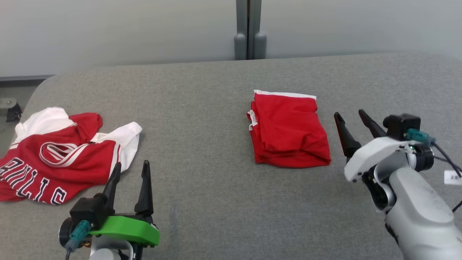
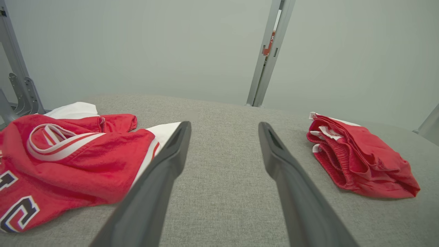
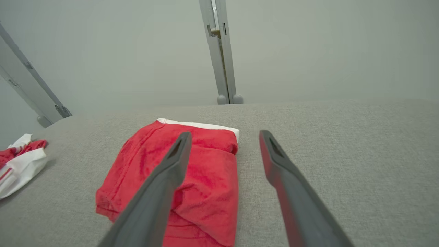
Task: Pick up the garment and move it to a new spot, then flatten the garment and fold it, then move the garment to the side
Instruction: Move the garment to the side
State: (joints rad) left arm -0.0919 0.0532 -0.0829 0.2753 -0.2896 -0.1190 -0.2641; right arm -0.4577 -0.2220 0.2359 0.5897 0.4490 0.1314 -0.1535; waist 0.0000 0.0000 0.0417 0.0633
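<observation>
Grey fabric surface point(image 1: 216, 202), pale wall point(image 1: 108, 32)

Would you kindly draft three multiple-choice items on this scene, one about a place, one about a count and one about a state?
1. Where does the folded red garment lie relative to the right gripper?
A. To its left, apart from it.
B. Between its fingers.
C. To its right.

2. How many garments lie on the grey table?
A. One.
B. Two.
C. Four.

3. How is the left gripper?
A. Open and empty.
B. Shut on a sleeve.
C. Shut on nothing.

Answers:
1 A: the head view shows bare table between the garment and the fingers.
2 B: there is the folded garment plus the crumpled jersey.
3 A: its fingers stand apart, gripping nothing.
</observation>
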